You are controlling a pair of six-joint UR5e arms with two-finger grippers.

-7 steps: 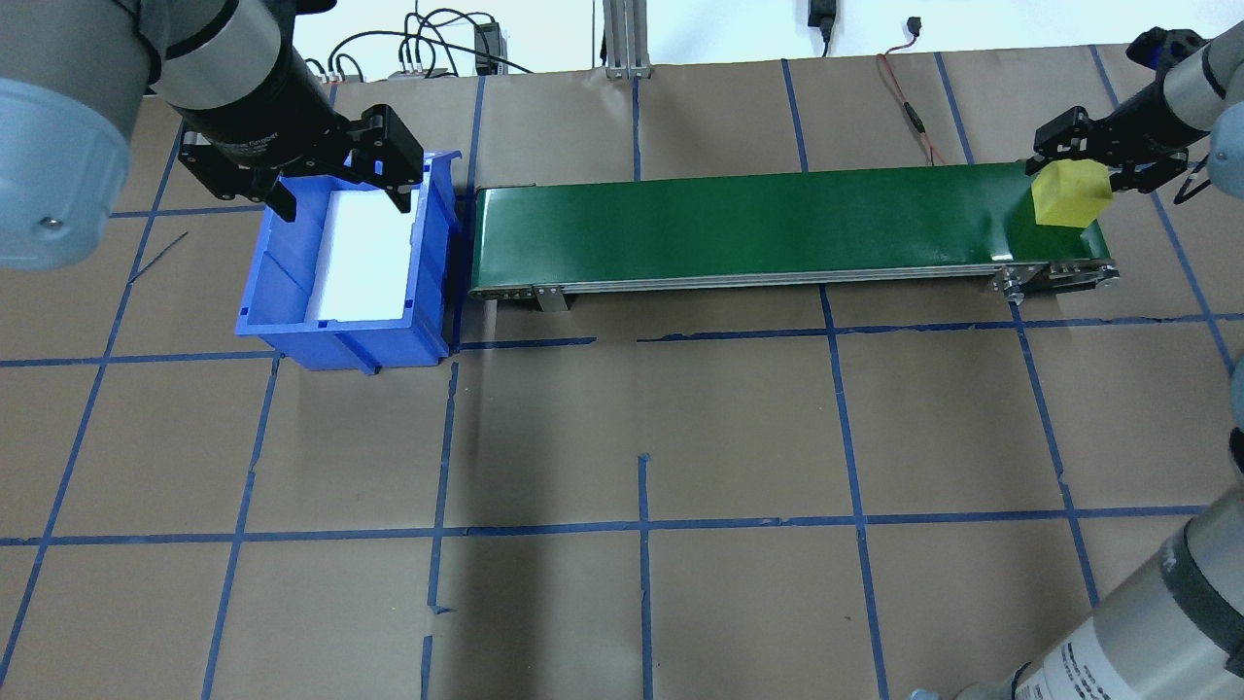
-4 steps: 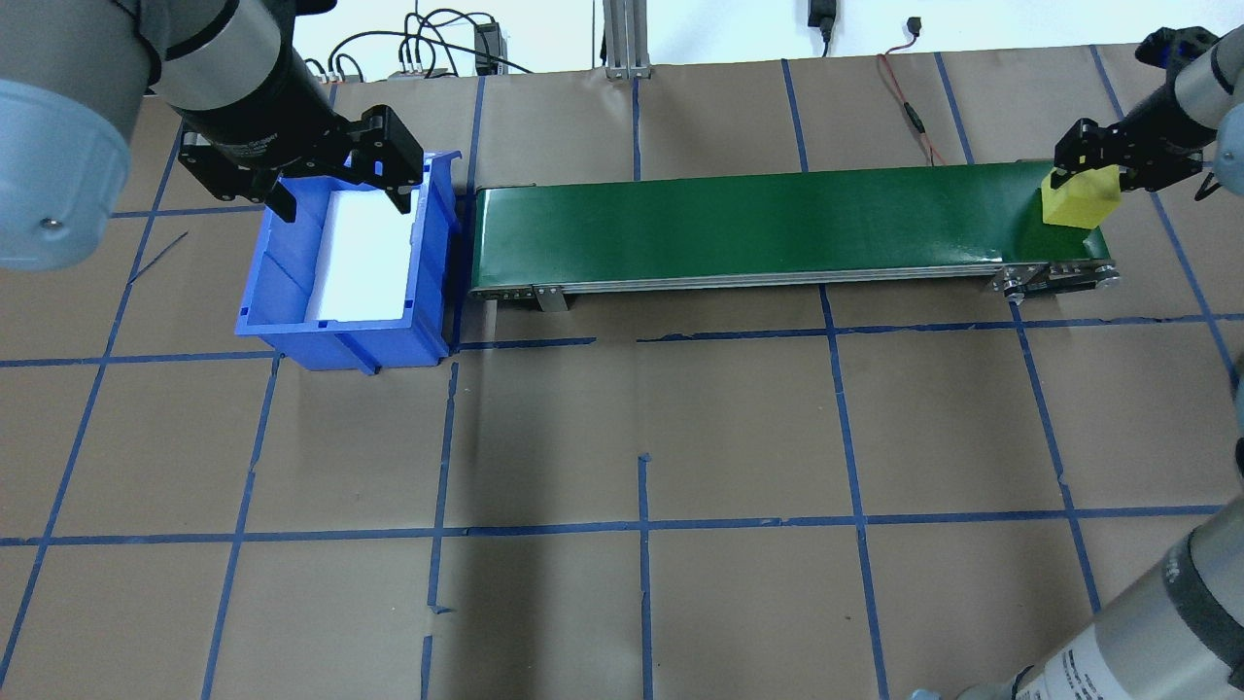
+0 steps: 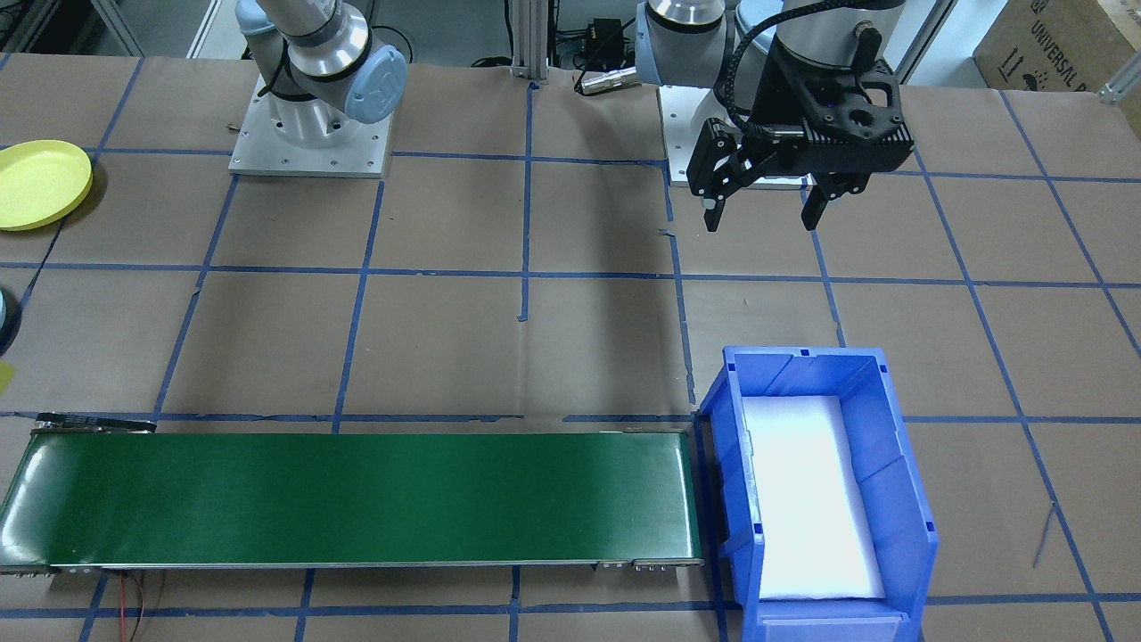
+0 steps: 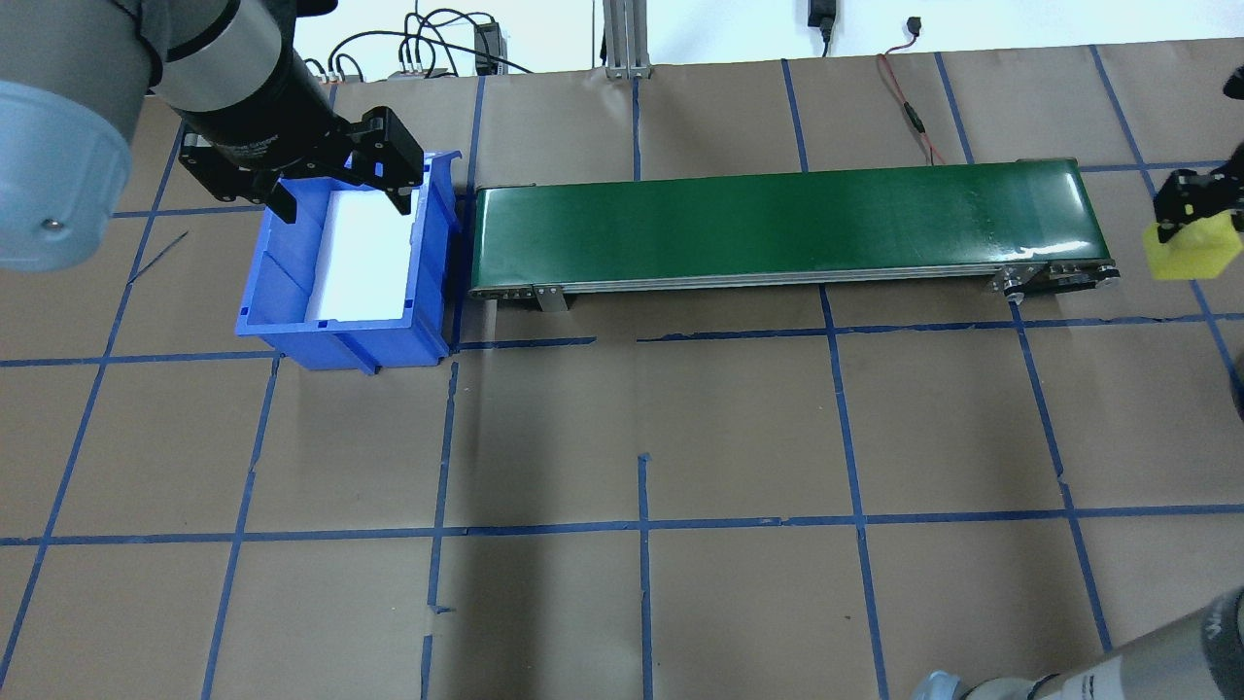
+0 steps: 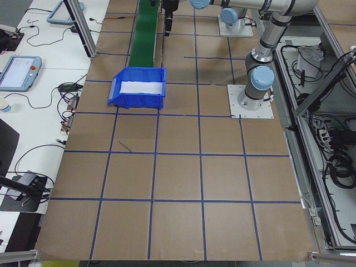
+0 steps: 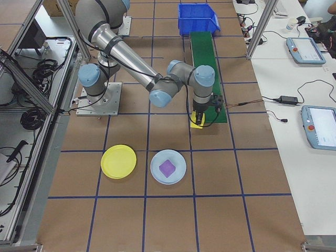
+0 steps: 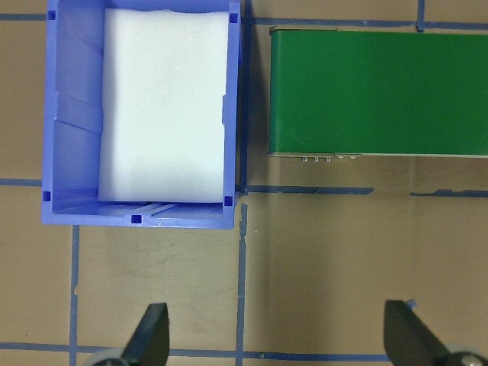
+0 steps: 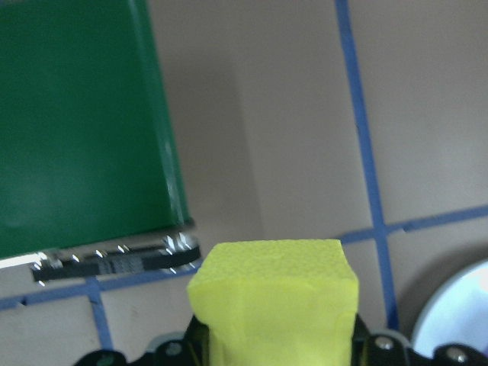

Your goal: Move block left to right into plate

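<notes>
My right gripper [image 4: 1201, 231] is shut on the block [image 4: 1190, 256], a yellow foam cube, and holds it in the air just past the right end of the green conveyor belt [image 4: 777, 219]. The right wrist view shows the block [image 8: 274, 301] filling the space between the fingers. The yellow plate [image 6: 118, 161] lies on the table, nearer the robot's base than the block [image 6: 198, 122], and also shows as the plate [image 3: 40, 183] at the front-facing view's left edge. My left gripper [image 4: 340, 194] hangs open and empty over the bare table, on the robot's side of the blue bin [image 4: 340, 335].
A white foam pad lines the blue bin [image 3: 905, 499] at the belt's left end. A pale blue plate [image 6: 155, 169] carrying a purple block [image 6: 167, 168] lies beside the yellow plate. Cables run along the table's far edge.
The right gripper has carried the yellow block off the belt's right end, rightwards and towards the robot. The left arm has not moved.
</notes>
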